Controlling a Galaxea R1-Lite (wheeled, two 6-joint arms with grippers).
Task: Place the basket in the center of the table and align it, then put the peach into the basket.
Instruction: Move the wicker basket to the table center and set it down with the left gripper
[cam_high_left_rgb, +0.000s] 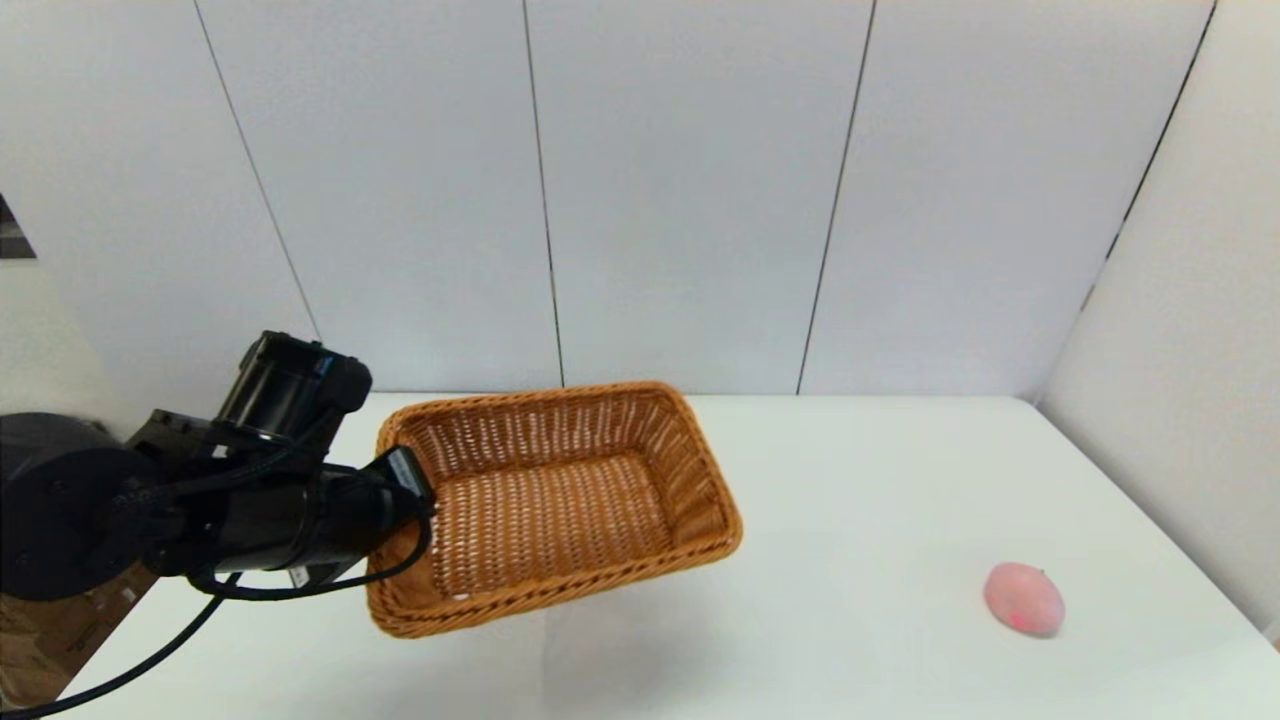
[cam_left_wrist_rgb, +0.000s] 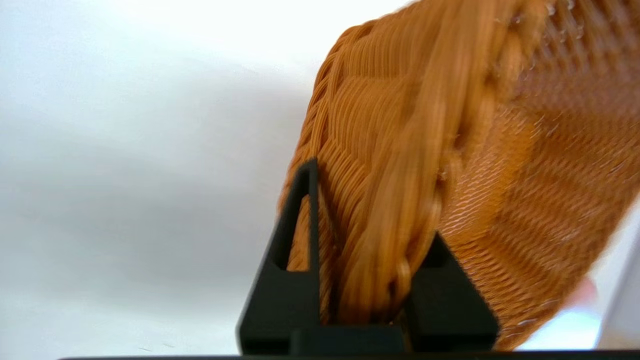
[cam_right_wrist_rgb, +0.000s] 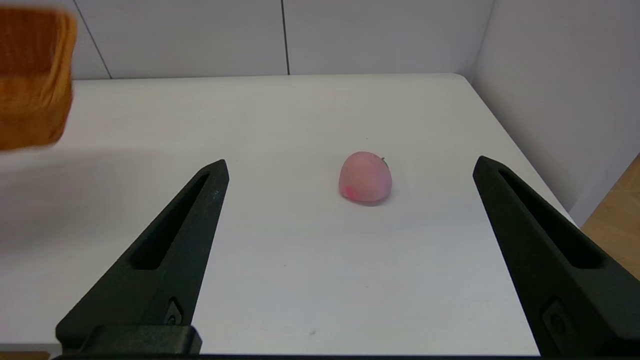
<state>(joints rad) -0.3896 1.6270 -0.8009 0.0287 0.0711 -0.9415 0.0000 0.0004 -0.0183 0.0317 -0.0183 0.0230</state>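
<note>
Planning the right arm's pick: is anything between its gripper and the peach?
Nothing visible: bare table lies between the open right gripper and the peach. The basket hangs apart in the left gripper.

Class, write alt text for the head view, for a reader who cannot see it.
The robot's left hand holds a wicker basket by its rim, lifted and tilted above the white table. A pink peach lies on the table far to the right, well apart from the basket.
</note>
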